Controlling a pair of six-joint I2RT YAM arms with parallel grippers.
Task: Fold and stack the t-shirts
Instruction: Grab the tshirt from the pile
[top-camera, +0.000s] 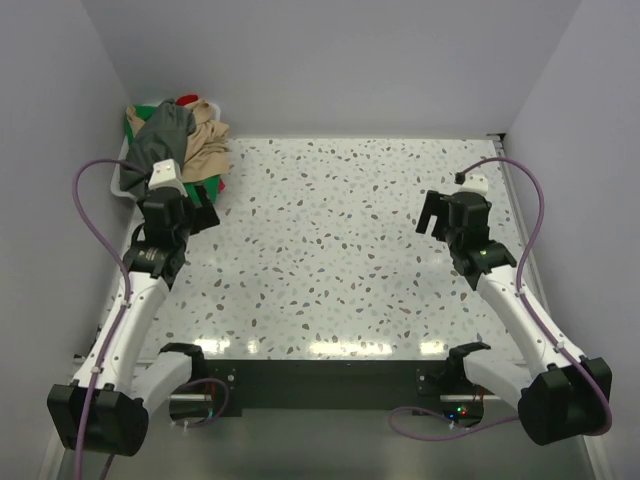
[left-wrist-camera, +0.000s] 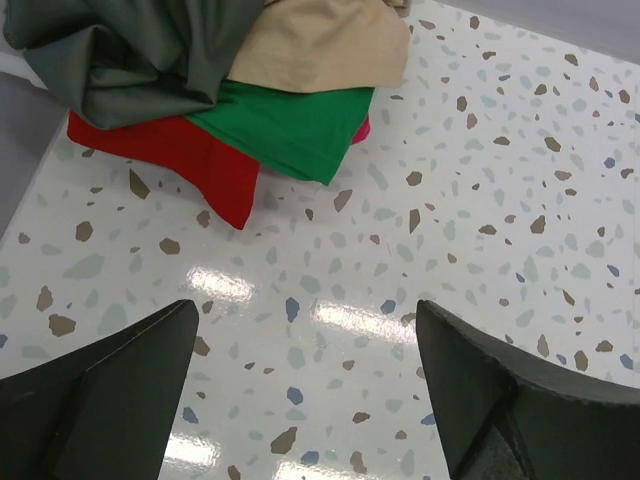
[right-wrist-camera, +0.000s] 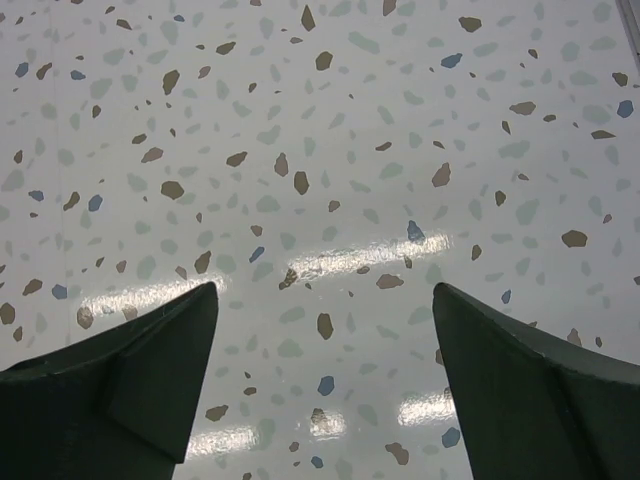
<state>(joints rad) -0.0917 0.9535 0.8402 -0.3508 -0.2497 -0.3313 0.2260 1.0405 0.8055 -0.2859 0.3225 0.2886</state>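
Far-left obstacle, apparently: t-shirts (top-camera: 185, 145)

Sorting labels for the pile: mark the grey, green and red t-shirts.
grey t-shirt (left-wrist-camera: 130, 60), left wrist view, on its bunched folds.
green t-shirt (left-wrist-camera: 290, 125), left wrist view, on its flat middle.
red t-shirt (left-wrist-camera: 200, 165), left wrist view, on its near flap.

A crumpled grey t-shirt (left-wrist-camera: 130, 60), beige t-shirt (left-wrist-camera: 320, 45), green t-shirt (left-wrist-camera: 290, 125) and red t-shirt (left-wrist-camera: 190, 155) lie heaped together, ahead and left of the left jaws.
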